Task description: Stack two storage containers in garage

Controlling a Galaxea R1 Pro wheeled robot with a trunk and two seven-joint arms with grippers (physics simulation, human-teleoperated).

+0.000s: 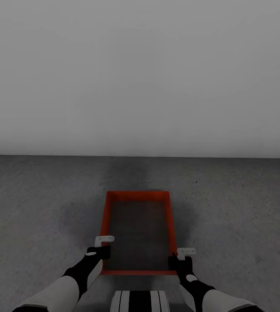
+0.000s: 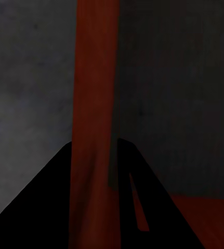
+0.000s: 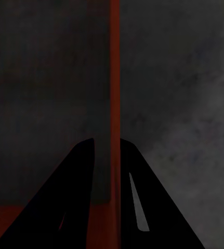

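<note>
- Nearest the head camera sits the robot's own striped black-and-white trunk top (image 1: pixel 141 301), low in the middle of the view, with both white-and-black arms reaching forward past it.
- Just ahead, an orange-red rectangular storage container with thin straight walls (image 1: pixel 138 195) is held level over the dark grey, rough concrete floor (image 1: pixel 36 208); its flat bottom looks dark and grey from above, and nothing lies in it. Whether its underside touches the concrete cannot be told.
- Left gripper (image 1: pixel 100 251) is clamped on the container's left long wall near the close corner; in the left wrist view the red wall (image 2: pixel 93 104) runs straight between the two dark fingers (image 2: pixel 49 207), which press it from both sides.
- Right gripper (image 1: pixel 180 260) grips the right long wall near the close corner in the same manner; the right wrist view shows the thin red edge (image 3: pixel 115 78) pinched between its black fingers (image 3: pixel 143 207).
- Beyond the container, a plain pale grey wall (image 1: pixel 140 73) rises from the concrete, and a faint dark shadow lies at its foot behind the box.
</note>
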